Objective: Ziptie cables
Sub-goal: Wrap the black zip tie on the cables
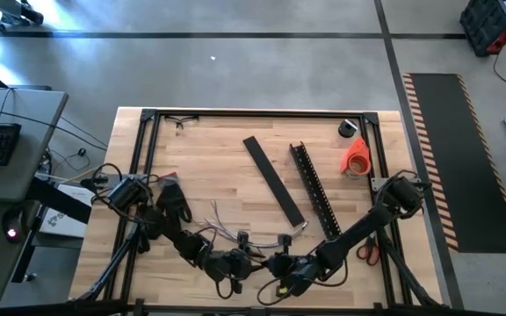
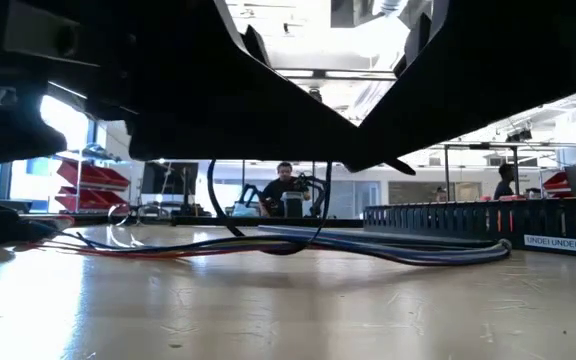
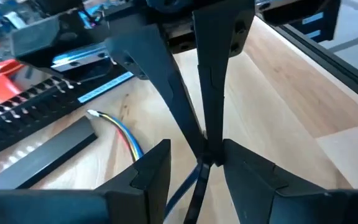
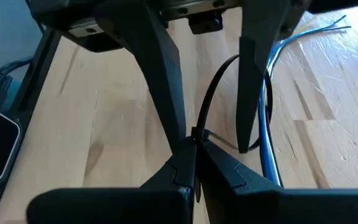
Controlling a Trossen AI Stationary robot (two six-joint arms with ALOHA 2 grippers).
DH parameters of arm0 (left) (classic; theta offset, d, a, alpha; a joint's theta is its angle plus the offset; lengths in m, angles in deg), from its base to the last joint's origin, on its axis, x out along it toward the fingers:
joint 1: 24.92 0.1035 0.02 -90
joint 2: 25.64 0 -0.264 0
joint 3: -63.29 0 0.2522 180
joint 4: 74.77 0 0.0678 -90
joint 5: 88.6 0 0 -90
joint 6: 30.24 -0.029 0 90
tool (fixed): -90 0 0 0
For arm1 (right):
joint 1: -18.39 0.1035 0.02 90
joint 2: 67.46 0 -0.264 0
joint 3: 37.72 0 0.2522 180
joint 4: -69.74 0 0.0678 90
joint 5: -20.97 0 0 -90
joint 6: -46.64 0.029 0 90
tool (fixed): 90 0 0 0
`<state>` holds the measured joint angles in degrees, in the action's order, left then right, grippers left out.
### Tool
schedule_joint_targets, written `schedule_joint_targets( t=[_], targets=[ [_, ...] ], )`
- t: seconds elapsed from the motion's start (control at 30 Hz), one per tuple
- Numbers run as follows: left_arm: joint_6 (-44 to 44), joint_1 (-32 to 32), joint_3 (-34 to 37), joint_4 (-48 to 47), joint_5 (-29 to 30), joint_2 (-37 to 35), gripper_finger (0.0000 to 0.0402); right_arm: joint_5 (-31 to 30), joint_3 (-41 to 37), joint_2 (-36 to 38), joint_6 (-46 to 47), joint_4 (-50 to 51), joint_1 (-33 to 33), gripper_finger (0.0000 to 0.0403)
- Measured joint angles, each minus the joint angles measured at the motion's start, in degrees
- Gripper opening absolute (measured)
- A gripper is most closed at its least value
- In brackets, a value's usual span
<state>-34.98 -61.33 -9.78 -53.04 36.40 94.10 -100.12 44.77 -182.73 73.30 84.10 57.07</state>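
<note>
Right gripper point(image 4: 194, 163) jaws pinching ziptie point(image 4: 211, 99) | left gripper point(image 3: 194, 163) jaws spread | cables point(image 2: 268, 245)

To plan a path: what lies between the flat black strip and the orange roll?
The black slotted channel bar lies between strip and roll; the high view shows it.

Two dark arms are working over one wooden table point(image 1: 235, 149). Lying on it are one bundle of cables point(image 1: 222, 230), one slotted channel bar point(image 1: 314, 189), one flat black strip point(image 1: 273, 180), one orange tape roll point(image 1: 356, 156) and one pair of scissors point(image 1: 366, 250).
</note>
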Motion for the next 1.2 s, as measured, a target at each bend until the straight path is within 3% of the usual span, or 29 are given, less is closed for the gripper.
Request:
schedule_joint_targets(
  t=[0.2,0.53,1.2],
  targets=[
    [0.19,0.84,0.02,-0.57,-3.84,0.0,0.0114,1.16,0.0,0.0,-0.38,0.0,0.0,0.0],
    [1.58,0.78,0.04,-1.33,-5.74,0.0,0.001,2.49,0.0,0.0,-0.68,0.04,0.04,0.0],
    [2.68,0.62,0.11,1.03,-5.01,0.11,0.0,1.93,0.09,0.04,3.5,4.79,3.51,0.0]
  ],
)
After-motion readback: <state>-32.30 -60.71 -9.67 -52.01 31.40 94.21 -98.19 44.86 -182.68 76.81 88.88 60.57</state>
